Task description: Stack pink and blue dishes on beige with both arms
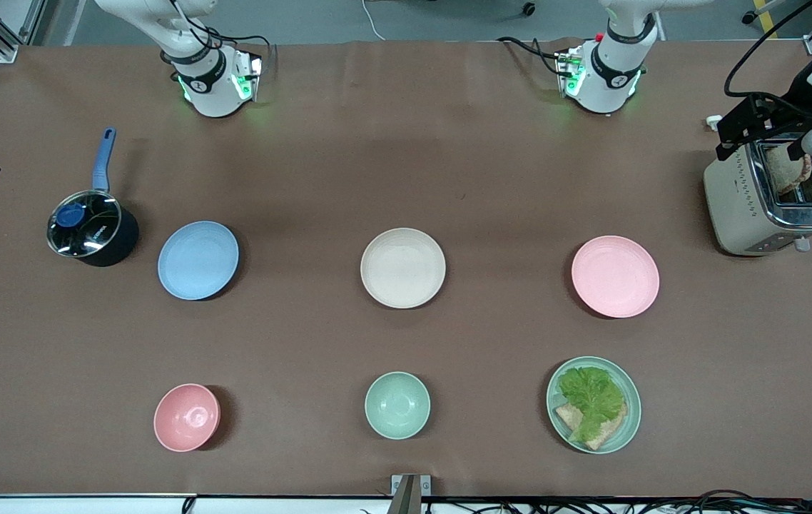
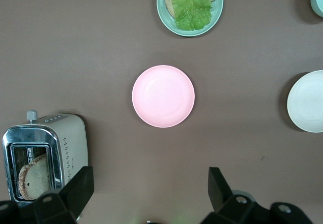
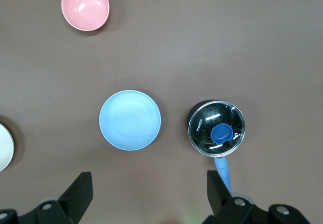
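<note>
The beige plate lies mid-table. The light blue plate sits beside it toward the right arm's end. The pale pink plate sits beside it toward the left arm's end. All three lie flat and apart. My left gripper hangs open high over the toaster's end of the table, nothing between its fingers. My right gripper is open and empty too, high over the table near the pot. Only a black tip of it shows at the edge of the front view.
A lidded pot with a blue handle stands beside the blue plate. A toaster holding bread stands past the pink plate. Nearer the front camera sit a pink bowl, a mint-green bowl, and a mint-green plate with lettuce and bread.
</note>
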`<move>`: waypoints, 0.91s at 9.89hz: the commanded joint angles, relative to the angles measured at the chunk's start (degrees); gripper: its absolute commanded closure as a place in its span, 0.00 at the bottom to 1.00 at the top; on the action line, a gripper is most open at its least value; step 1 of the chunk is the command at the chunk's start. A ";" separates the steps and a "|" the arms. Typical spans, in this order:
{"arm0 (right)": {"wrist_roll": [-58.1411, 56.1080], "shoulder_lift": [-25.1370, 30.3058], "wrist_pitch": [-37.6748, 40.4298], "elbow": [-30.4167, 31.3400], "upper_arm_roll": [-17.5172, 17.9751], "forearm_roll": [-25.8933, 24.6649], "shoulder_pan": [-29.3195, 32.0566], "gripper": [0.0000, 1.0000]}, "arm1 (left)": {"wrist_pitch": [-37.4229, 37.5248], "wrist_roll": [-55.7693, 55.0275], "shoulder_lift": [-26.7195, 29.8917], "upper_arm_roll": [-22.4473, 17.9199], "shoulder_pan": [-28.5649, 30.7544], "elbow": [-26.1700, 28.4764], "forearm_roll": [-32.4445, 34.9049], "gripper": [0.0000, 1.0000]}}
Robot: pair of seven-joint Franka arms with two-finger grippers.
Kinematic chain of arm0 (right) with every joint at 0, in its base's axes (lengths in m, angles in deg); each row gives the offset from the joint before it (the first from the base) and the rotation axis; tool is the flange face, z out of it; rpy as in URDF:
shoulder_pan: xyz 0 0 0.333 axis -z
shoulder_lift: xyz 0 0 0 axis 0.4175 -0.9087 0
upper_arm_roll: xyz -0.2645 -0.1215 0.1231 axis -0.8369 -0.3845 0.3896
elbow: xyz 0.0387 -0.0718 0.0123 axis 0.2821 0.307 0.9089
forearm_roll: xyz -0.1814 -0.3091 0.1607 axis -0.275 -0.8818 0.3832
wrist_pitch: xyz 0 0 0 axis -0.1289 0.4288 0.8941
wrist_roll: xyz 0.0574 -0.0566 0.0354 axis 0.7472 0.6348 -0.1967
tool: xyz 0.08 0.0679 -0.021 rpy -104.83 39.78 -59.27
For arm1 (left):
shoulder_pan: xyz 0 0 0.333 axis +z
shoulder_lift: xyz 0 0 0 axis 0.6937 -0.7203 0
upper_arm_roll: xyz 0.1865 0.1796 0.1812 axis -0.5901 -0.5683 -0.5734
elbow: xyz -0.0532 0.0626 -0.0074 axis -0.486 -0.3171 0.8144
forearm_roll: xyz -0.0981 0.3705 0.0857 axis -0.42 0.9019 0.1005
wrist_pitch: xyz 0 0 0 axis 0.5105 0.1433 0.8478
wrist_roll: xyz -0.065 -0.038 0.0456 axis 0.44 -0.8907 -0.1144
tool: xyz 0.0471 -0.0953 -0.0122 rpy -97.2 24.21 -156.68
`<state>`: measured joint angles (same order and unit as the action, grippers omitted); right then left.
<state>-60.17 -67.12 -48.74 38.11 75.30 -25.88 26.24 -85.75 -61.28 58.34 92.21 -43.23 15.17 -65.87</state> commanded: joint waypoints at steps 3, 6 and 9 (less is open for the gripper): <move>0.31 -0.03 0.58 -0.44 0.32 -0.64 0.01 0.00 | 0.37 3.97 -2.27 -0.02 0.01 -0.32 0.92 0.00; -0.39 -0.03 0.67 0.61 0.24 -0.55 0.19 0.00 | -2.42 7.59 -7.26 -0.20 3.59 1.69 0.92 0.00; -5.37 -2.92 -10.96 11.56 0.15 2.69 -0.07 0.00 | -19.86 9.09 -8.86 -0.20 7.21 16.33 0.92 0.00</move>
<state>-62.82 -68.88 -53.99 44.10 75.45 -24.43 26.20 -98.48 -52.68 49.48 91.94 -36.24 23.10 -65.56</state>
